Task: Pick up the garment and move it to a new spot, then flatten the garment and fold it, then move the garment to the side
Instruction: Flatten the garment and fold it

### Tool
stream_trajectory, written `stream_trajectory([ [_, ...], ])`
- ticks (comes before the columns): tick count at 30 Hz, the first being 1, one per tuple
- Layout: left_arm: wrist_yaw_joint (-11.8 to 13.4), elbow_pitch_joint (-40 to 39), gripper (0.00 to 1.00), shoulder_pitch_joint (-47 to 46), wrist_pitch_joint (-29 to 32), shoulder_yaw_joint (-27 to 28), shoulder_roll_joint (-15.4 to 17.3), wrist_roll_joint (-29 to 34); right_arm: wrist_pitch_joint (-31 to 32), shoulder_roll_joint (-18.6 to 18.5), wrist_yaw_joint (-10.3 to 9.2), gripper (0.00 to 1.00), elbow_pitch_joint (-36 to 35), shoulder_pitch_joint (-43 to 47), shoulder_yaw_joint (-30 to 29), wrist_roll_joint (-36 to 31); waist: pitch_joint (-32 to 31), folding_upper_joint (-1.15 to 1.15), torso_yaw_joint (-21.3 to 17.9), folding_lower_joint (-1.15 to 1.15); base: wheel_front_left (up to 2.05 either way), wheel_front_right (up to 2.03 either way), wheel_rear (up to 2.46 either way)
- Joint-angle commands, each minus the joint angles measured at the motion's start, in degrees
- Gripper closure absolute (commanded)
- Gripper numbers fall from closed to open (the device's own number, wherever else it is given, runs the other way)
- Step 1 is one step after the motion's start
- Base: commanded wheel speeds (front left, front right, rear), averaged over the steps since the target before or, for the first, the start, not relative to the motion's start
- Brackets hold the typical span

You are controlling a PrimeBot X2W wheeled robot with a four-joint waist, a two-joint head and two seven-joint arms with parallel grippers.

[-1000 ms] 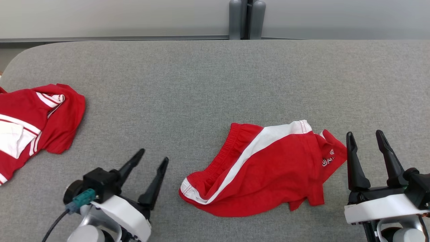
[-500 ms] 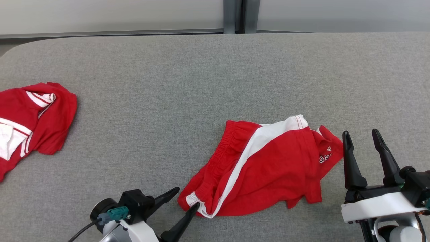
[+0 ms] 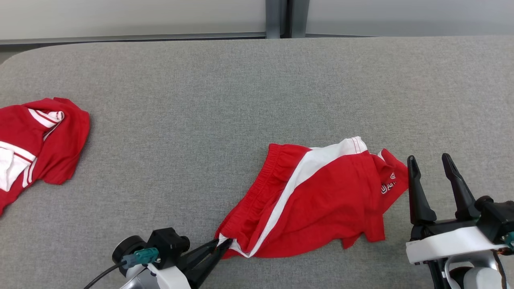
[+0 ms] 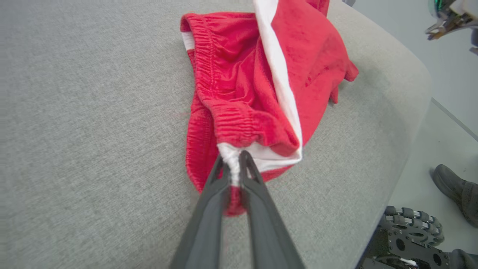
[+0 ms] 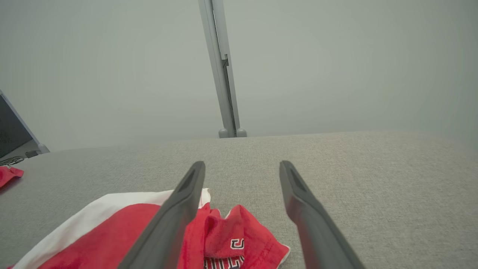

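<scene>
We find the shorts (image 3: 321, 200) on the desk (image 3: 200, 100), right of centre; a second garment (image 3: 36, 144) lies far left. Our left pincer (image 3: 225, 241) meets their near-left corner, our right pincer (image 3: 428, 158) just right of them.

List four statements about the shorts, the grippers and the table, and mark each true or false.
1. The left gripper is shut on a white-trimmed corner of the red shorts. True.
2. The right gripper grips the shorts' other end. False: its jaws stand open at the shorts' printed end, closed on nothing.
3. A second red and white garment lies at the left side of the grey table. True.
4. The shorts lie flat and neatly folded. False: they are rumpled and not yet folded.
</scene>
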Motion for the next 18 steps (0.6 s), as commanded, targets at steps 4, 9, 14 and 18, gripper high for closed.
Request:
stream_trajectory([
  [4, -0.09, 0.35, 1.00, -1.42, -0.54, -0.26, 0.36, -0.45, 2.81, -0.13, -0.10, 0.00, 0.50, -2.42, 0.75, -0.57, 0.41, 0.00, 0.33, 0.00, 0.00, 0.00, 0.00],
  [9, -0.09, 0.68, 1.00, -2.73, -1.29, -0.83, 0.03, -0.80, 10.31, -0.12, -0.10, 0.00, 0.53, -7.37, 1.76, -2.04, 1.50, 0.00, 1.19, 0.00, 0.00, 0.00, 0.00],
  [14, -0.09, 1.47, 1.00, -4.28, -2.62, -1.71, -0.35, -1.22, 23.52, -1.57, -0.10, 0.00, 2.00, -12.96, 4.83, -3.75, 2.81, 0.00, 2.27, 0.00, 0.00, 0.00, 0.00],
  [18, -0.09, 2.22, 1.00, -5.68, -3.75, -2.71, -0.65, -1.54, 34.70, -3.61, -0.10, 0.00, 2.74, -15.74, 6.60, -2.91, 3.83, 0.00, 3.30, 0.00, 0.00, 0.00, 0.00],
])
